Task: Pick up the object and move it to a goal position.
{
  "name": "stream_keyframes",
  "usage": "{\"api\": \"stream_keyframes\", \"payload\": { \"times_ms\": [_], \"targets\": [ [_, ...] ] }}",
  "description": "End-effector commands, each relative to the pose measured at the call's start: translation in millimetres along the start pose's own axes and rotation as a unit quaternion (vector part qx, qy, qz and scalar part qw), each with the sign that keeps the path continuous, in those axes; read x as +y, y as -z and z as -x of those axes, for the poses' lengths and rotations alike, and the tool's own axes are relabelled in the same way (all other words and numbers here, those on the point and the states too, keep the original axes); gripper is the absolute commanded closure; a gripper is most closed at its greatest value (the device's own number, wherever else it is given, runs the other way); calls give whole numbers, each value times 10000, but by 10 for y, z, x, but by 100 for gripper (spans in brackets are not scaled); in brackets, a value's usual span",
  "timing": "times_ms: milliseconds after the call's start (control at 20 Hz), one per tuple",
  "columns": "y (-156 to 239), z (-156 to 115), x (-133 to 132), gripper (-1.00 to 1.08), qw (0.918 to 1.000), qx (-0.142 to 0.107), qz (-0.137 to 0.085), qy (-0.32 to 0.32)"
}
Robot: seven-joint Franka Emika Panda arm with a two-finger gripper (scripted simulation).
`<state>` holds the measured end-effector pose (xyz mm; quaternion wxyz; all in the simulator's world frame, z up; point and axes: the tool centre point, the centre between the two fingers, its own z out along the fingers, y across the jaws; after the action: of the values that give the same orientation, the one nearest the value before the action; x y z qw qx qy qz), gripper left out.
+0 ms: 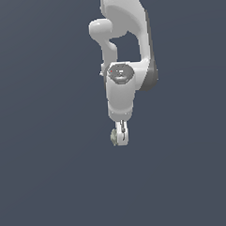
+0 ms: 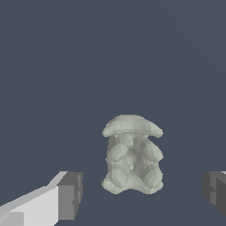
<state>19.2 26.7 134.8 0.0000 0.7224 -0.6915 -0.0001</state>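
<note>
1. Hanging down the centre of the exterior frame, the white arm (image 1: 125, 48) points its gripper (image 1: 119, 133) straight down.
2. The object (image 2: 132, 154), lumpy grey-beige with a wide cap-like top, sits between the dark finger pads (image 2: 70, 194), touching neither.
3. The jaws stand wide apart, holding nothing.
4. In the exterior view the object (image 1: 114, 137) peeks out just beside the fingertips, below centre.
</note>
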Motion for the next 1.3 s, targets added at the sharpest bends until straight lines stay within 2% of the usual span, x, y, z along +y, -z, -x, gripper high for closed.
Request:
{"api": "stream_keyframes", "payload": {
  "times_ms": [0, 550, 800, 850, 1250],
  "targets": [
    [-4, 0, 0, -92, 10000, 0, 0, -1],
    [-437, -3, 13, -92, 10000, 2, 0, -22],
    [-500, -1, 1, -92, 10000, 0, -1, -23],
    [-500, -1, 1, 108, 10000, 0, -1, -23],
    [-500, -1, 1, 108, 10000, 0, -1, -23]
  ]
}}
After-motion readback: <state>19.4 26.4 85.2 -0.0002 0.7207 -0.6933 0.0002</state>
